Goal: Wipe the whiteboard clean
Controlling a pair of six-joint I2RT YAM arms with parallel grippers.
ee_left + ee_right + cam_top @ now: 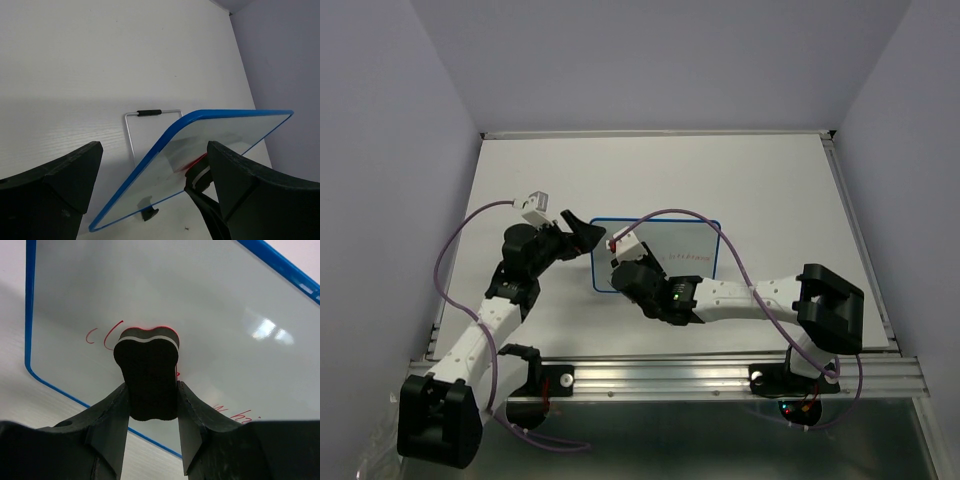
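One whiteboard (690, 240) lies about in the middle of the white table (770, 190). In the top view its long axis runs left to right, parallel to the near table edge. It has a thin blue frame w/ rounded corners. In the left wrist view the whiteboard (200, 145) looks tilted, and behind it one wire stand (131, 137) w/ a black sleeve comes out onto the table. One small black foot (149, 214) shows at the board's lower edge; I see only this one.

The right gripper (617, 250) is over the left part of the board. In its own view the right gripper (152, 390) is closed narrow on one black foam eraser (147, 370), which has a thin white layer and a red rim at the far end. That far end of the eraser meets the whiteboard (200, 300) surface.

Writing: red marker strokes (97, 335) just left of the eraser, approx. like "C (". More red letters (240, 415) are at the lower right, partly hidden by the finger, so I cannot read them. No brand or label is visible.

The left gripper (578, 235) is at the board's far left corner. In its wrist view the left gripper (155, 150) stands wide open, w/ the blue frame edge between the two fingers (55, 185). I cannot tell if a finger touches the frame.
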